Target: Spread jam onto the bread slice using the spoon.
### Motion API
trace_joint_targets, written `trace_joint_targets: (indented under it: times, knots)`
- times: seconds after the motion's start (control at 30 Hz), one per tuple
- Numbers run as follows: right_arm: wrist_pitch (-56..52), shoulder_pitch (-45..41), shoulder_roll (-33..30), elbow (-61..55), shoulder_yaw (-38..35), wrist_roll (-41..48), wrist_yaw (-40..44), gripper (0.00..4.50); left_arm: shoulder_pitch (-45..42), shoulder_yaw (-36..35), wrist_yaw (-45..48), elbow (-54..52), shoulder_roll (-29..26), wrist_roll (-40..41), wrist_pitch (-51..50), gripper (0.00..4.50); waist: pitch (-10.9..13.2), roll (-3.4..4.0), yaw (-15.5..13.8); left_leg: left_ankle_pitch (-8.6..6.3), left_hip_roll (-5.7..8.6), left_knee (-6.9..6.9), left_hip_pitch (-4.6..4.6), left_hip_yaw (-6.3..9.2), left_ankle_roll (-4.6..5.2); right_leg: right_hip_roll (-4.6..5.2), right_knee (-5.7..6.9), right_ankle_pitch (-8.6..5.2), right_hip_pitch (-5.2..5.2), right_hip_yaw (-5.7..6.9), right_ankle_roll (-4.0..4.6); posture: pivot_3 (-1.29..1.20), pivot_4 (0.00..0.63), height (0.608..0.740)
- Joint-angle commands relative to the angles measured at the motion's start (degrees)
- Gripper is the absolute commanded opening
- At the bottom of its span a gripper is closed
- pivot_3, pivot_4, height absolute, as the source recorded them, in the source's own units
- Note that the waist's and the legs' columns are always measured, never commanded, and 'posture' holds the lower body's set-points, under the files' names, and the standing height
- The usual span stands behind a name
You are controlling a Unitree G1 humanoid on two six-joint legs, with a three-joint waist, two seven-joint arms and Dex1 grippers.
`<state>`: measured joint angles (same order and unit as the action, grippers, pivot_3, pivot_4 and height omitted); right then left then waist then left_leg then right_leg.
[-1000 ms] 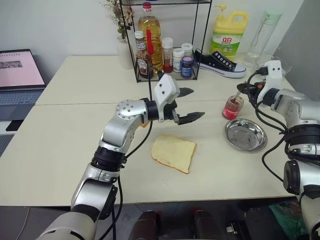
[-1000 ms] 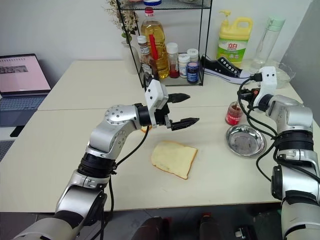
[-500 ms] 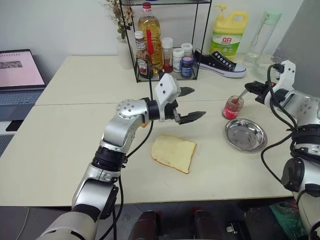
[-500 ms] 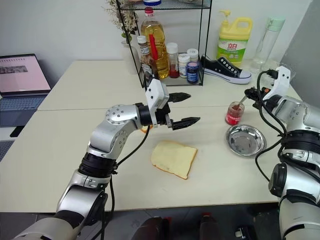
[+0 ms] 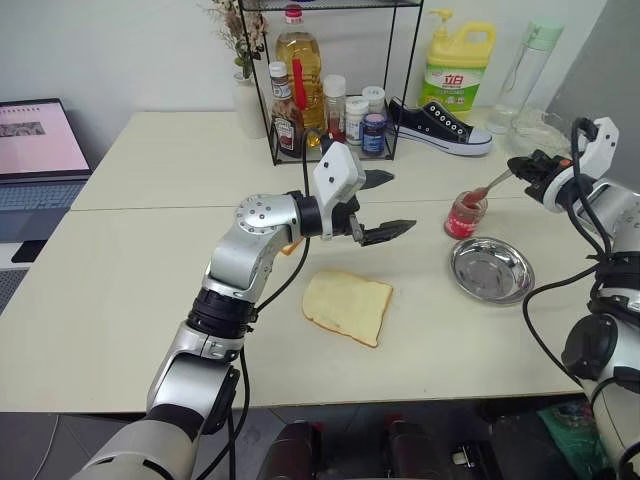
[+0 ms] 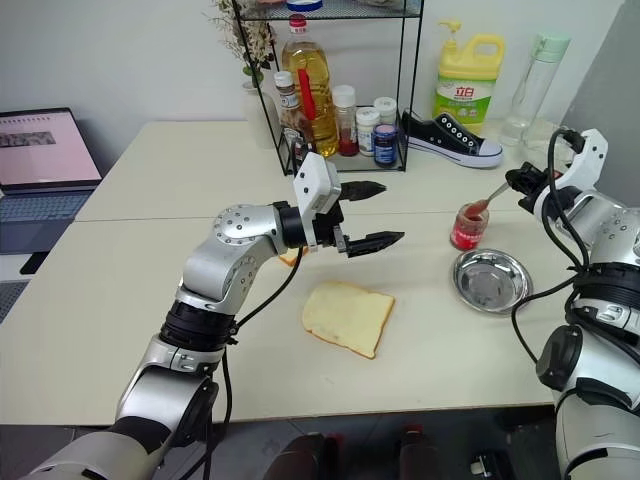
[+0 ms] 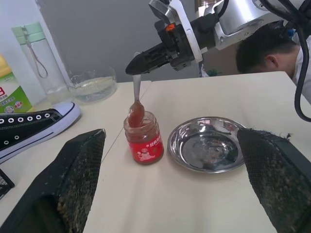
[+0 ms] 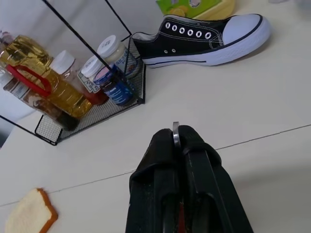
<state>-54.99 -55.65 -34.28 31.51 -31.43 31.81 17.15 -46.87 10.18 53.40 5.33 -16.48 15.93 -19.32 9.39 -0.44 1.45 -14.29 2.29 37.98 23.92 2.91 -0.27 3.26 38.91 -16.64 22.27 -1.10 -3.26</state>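
The bread slice (image 5: 347,305) lies flat on the table in front of me. My left gripper (image 5: 396,203) hovers open and empty just beyond it, pointing toward the jar. The small glass jar of red jam (image 5: 465,214) stands to the right. My right gripper (image 5: 521,166) is shut on the handle of the spoon (image 5: 490,187), up and to the right of the jar. The spoon slants down, and its red-coated bowl (image 7: 136,112) sits at the jar's mouth. In the right wrist view the thin handle (image 8: 175,132) shows clamped between the fingers (image 8: 160,160).
A round steel dish (image 5: 491,270) sits close in front of the jar. A wire rack of bottles (image 5: 325,110), a black shoe (image 5: 440,125) and a yellow detergent jug (image 5: 455,70) stand at the back. A smaller bread slice (image 8: 29,211) lies behind my left arm. A person's head (image 7: 265,48) shows beyond the table.
My right gripper has drawn right and slightly up while rolling its wrist, raising the spoon from deep in the jar to its mouth. The left arm has stayed still.
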Motion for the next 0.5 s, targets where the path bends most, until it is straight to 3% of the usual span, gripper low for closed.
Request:
trace_joint_targets:
  times: [0.03,0.5]
  knots:
    - [-0.2,-0.8,-0.2,-1.9,-3.3,2.6,-1.9,0.05,-1.5,-0.7,0.5,-0.4,0.1,0.5,1.3,4.50,0.0,0.00,0.0,0.00,0.00,0.00,0.00,0.00,0.00,0.00,0.00,0.00,0.00,0.00,0.00,0.00,0.150,0.740]
    - [-3.0,2.0,4.1,-8.2,-14.6,13.9,-9.7,0.05,-1.6,-1.7,1.2,0.8,-0.9,0.7,0.9,4.50,0.0,0.00,0.0,0.00,-0.01,0.00,0.01,0.00,0.01,0.00,0.01,0.00,0.00,0.00,0.00,0.00,0.150,0.740]
